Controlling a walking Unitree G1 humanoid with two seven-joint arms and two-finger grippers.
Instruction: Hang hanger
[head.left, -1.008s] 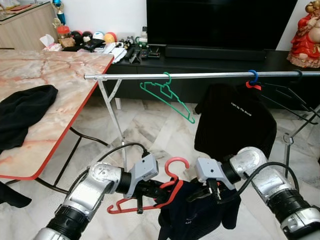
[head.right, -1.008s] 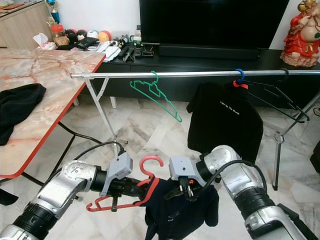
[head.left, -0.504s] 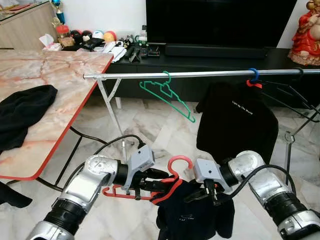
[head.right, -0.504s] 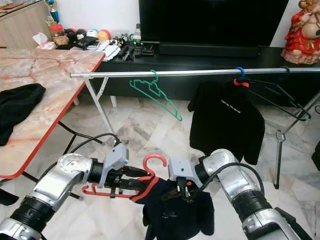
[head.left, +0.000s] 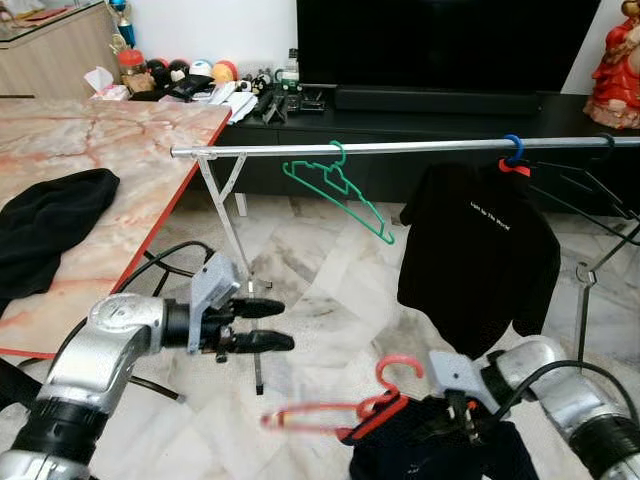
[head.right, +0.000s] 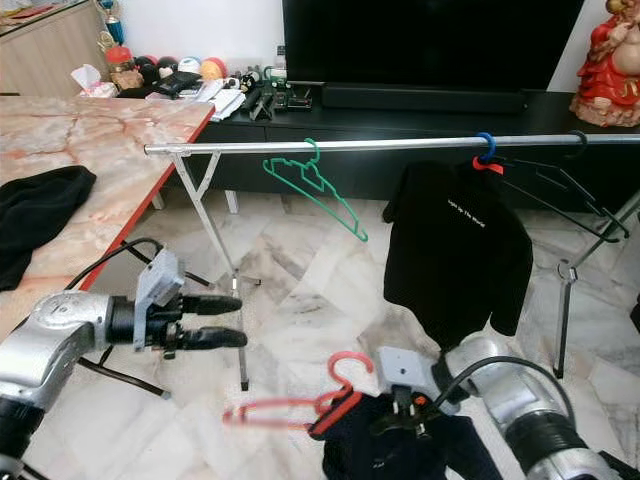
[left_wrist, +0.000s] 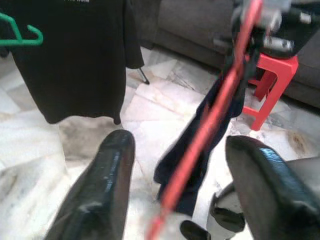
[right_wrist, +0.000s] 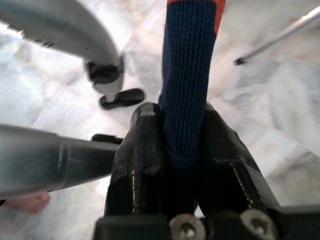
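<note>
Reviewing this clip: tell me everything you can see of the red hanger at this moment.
The red hanger is thin and looks like plastic, with a curved hook on top. It lies roughly level, low above the marble floor, blurred in both eye views. A dark navy garment drapes over the end nearer the right gripper, whose fingers are shut on that ribbed cloth. The other end sticks out bare toward the robot's left. The left gripper is open and apart from it. The hanger is well below the rail.
</note>
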